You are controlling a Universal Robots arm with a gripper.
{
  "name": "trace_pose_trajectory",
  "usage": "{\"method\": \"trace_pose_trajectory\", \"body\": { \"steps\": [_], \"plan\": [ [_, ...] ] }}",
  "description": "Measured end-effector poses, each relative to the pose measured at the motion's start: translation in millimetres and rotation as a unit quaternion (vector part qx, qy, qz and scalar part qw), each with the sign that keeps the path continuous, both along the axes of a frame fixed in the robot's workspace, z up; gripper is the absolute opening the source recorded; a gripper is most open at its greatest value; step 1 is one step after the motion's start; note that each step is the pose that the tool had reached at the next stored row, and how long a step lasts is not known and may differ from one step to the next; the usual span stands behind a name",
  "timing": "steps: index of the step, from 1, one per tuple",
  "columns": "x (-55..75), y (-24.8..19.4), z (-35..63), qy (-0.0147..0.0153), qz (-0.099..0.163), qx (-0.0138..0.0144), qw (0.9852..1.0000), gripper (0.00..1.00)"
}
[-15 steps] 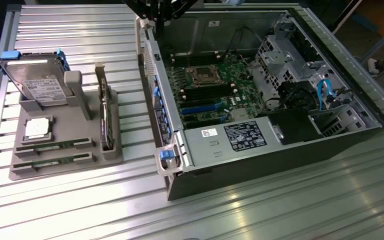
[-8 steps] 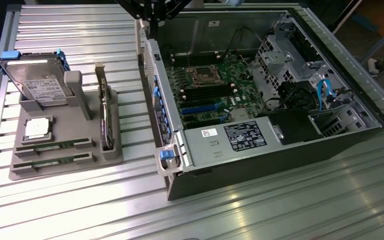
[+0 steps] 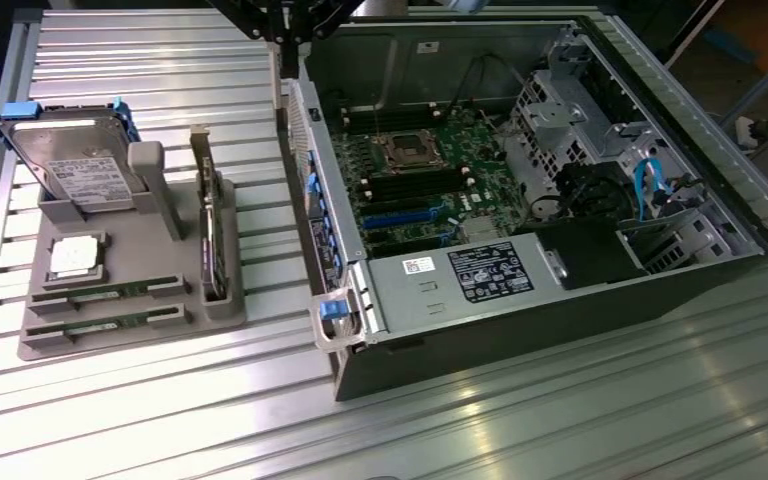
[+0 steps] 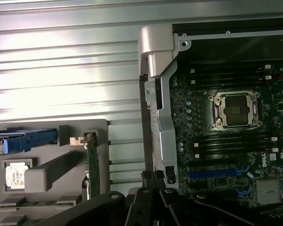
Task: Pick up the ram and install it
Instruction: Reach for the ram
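Observation:
Two ram sticks, narrow and green, lie flat in the front slots of the grey holder [image 3: 231,300]: one ram [image 3: 104,291] behind the other [image 3: 91,328]. In the wrist view an edge of a ram [image 4: 19,202] shows in the holder [image 4: 47,176]. My gripper [image 3: 281,35] hangs high over the side wall of the open computer case [image 3: 357,330], on the side toward the holder, well away from the rams. Its dark fingers [image 4: 140,207] stand together, shut, with nothing between them. The motherboard [image 3: 418,190] has long dark memory slots [image 4: 226,141] beside the processor socket [image 4: 236,110].
In the holder also stand a hard drive [image 3: 77,165] in a blue frame, a dark card on edge [image 3: 207,230] and a small silver processor chip [image 3: 75,255]. The case's side wall [image 3: 307,190] rises between holder and motherboard. The ribbed metal table [image 3: 558,410] lies around them.

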State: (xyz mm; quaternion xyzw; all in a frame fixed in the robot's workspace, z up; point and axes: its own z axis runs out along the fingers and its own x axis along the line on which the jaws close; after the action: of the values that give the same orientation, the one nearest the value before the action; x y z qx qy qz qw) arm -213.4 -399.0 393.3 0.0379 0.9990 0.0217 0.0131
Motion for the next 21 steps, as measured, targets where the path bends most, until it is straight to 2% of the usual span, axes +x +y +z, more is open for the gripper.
{"method": "trace_pose_trajectory", "body": {
  "steps": [21],
  "plan": [
    [-54.2,0.0,0.0,0.0,0.0,0.0,1.0,0.11]
  ]
}}
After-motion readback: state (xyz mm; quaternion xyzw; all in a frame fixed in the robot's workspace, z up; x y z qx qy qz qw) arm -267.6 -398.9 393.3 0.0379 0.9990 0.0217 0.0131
